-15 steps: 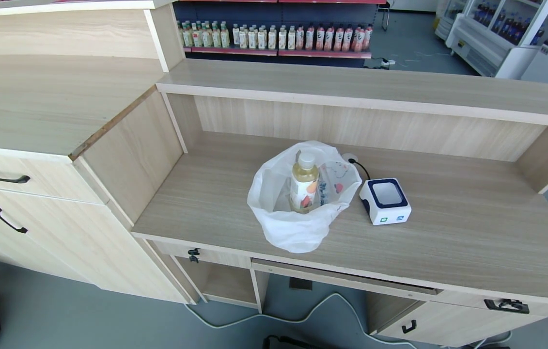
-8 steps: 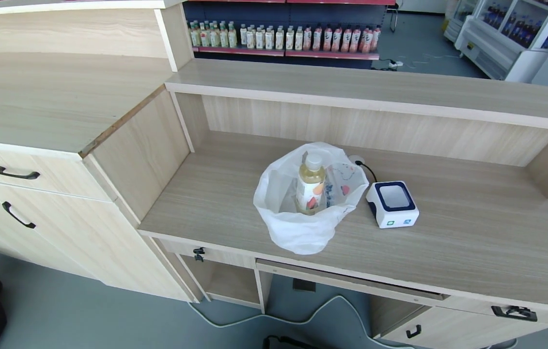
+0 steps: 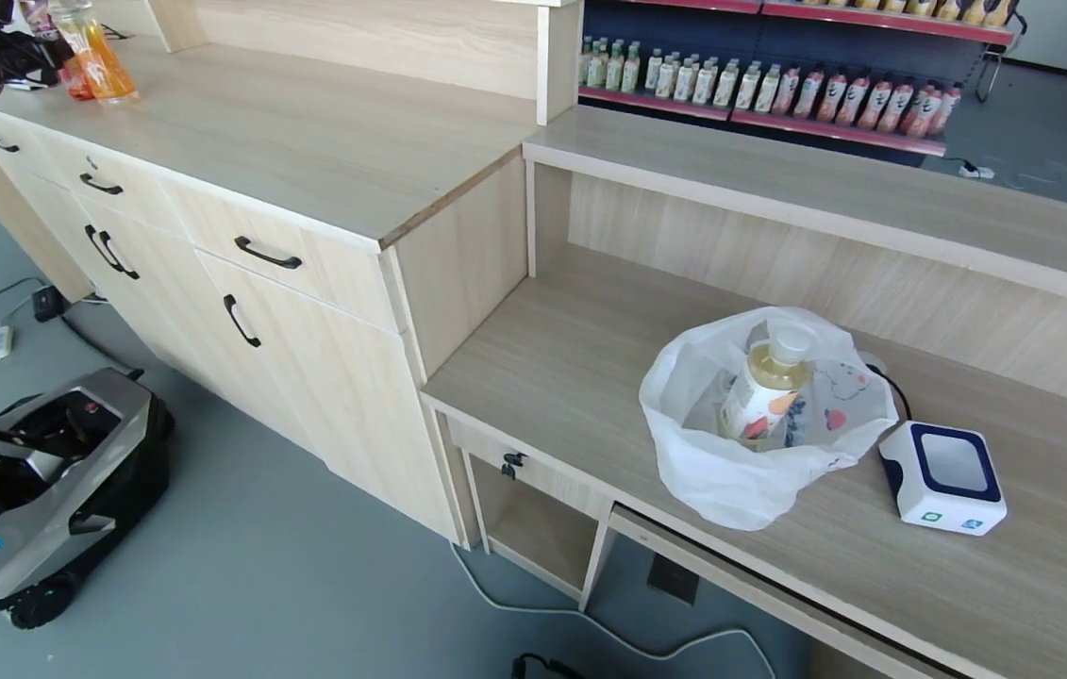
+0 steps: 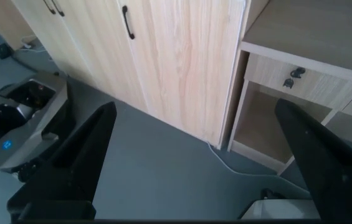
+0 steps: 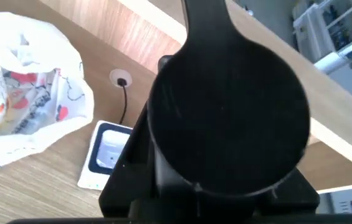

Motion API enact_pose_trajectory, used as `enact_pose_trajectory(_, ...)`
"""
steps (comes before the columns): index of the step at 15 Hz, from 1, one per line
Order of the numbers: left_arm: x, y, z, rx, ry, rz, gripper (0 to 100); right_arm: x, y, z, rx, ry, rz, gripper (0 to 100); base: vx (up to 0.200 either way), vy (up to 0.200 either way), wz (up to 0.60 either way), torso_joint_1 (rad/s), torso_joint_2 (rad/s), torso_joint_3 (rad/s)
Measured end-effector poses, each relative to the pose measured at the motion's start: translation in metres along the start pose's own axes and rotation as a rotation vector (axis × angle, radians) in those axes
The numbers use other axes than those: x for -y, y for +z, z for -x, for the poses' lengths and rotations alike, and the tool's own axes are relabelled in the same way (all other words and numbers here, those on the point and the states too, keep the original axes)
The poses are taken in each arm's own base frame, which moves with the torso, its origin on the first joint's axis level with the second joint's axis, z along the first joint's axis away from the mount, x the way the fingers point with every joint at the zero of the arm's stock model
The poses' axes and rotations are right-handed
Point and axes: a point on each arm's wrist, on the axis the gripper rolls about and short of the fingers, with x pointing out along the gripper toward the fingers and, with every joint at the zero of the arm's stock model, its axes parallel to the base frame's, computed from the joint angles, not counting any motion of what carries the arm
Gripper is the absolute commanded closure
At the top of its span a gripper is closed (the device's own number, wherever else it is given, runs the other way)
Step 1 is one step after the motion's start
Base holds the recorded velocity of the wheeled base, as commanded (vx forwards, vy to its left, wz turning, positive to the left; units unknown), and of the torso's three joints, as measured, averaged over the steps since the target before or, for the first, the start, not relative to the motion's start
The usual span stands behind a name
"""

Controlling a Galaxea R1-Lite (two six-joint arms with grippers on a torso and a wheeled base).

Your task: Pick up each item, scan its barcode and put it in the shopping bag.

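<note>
Lower right in the head view, the shopping bag (image 3: 759, 471) holds a bottle (image 3: 764, 396), with the scanner (image 3: 943, 476) just beside it. The left tool (image 4: 191, 112) is spread apart; for the right tool (image 5: 225, 118) I cannot tell.

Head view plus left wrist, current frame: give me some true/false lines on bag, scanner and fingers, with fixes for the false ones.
1. A bottle stands inside the shopping bag. True.
2. The scanner is inside the bag. False: it sits on the counter beside the bag.
3. The left gripper has its fingers shut on a bottle. False: the fingers are open and empty, above the floor.
4. A black cable leads off from the scanner. True.
5. The bottle in the bag has a red cap. False: the cap is white.
</note>
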Motion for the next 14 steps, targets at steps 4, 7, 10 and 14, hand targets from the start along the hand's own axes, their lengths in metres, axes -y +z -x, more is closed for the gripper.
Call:
enact_pose_trajectory(4,0.000,0.000,0.000,0.001,0.000,0.000,0,-0.009,-0.026,-0.039,-0.172,0.116,-0.437,100,0.000,0.000,0.00,0.000,0.00,0.000)
enact_pose_trajectory(7,0.000,0.000,0.000,0.000,0.000,0.000,0,-0.018,-0.052,-0.052,-0.352,0.154,-0.629,100,0.000,0.000,0.00,0.000,0.00,0.000)
enact_pose_trajectory(10,0.000,0.000,0.000,0.000,0.000,0.000,0,-0.019,-0.062,-0.068,-0.386,0.159,-0.667,100,0.000,0.000,0.00,0.000,0.00,0.000)
enact_pose_trajectory(14,0.000,0.000,0.000,0.000,0.000,0.000,0,-0.018,-0.058,-0.097,-0.288,0.294,-0.681,100,0.000,0.000,0.00,0.000,0.00,0.000)
